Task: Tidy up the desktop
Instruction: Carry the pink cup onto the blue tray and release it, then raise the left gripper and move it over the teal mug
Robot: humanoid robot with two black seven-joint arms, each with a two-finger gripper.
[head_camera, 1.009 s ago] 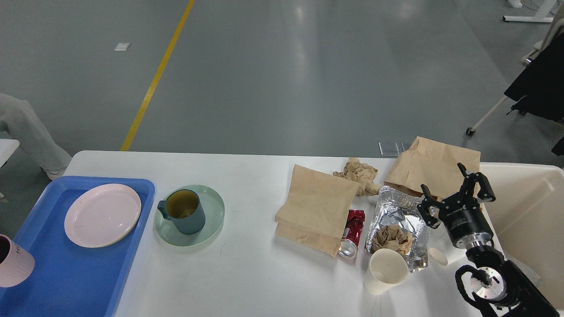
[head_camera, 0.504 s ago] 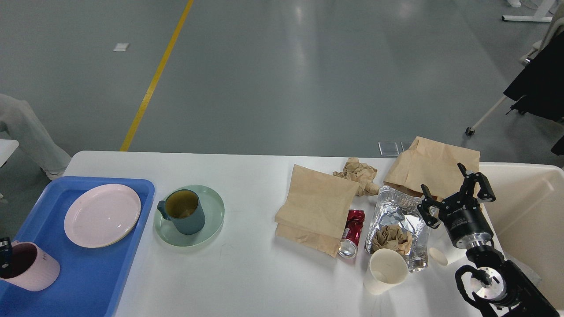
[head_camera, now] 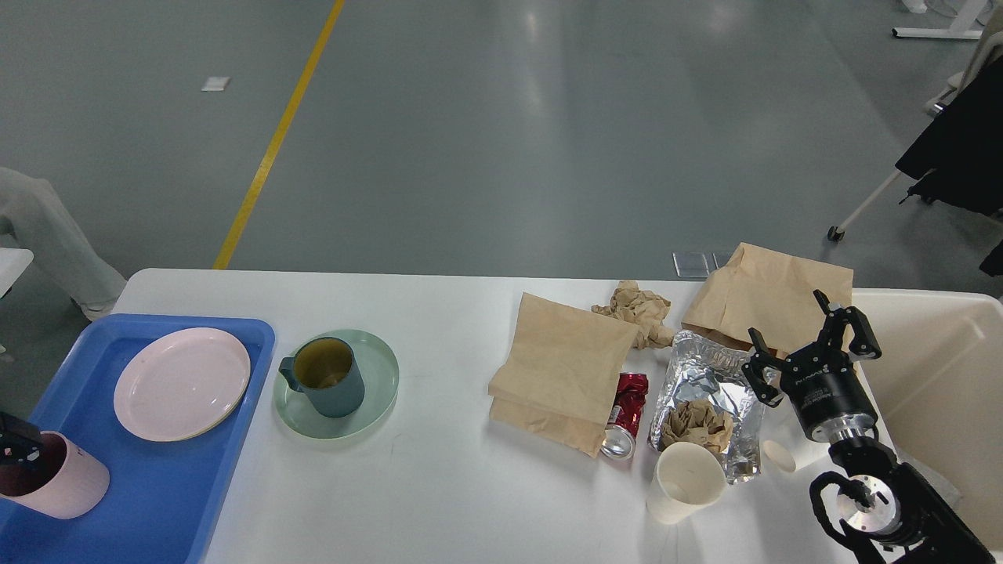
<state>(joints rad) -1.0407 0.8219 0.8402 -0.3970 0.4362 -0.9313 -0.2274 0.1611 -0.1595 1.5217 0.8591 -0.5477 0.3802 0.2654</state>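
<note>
Pink cup (head_camera: 55, 486) looks just set on the blue tray (head_camera: 157, 486) at the desktop's (head_camera: 439, 486) left, left gripper (head_camera: 17, 448) unreadable, while the right gripper (head_camera: 811, 348) hovers spread and empty, seemingly due to bin the foil bag (head_camera: 709, 384).

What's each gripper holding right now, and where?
Right gripper: open, holding nothing. Left gripper: at the pink cup rim on the blue tray; grip can't be confirmed.

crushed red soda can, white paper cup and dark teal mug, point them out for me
crushed red soda can (head_camera: 625, 415), head view, on its dented side.
white paper cup (head_camera: 683, 487), head view, on its outer wall.
dark teal mug (head_camera: 337, 395), head view, on its outer wall.
</note>
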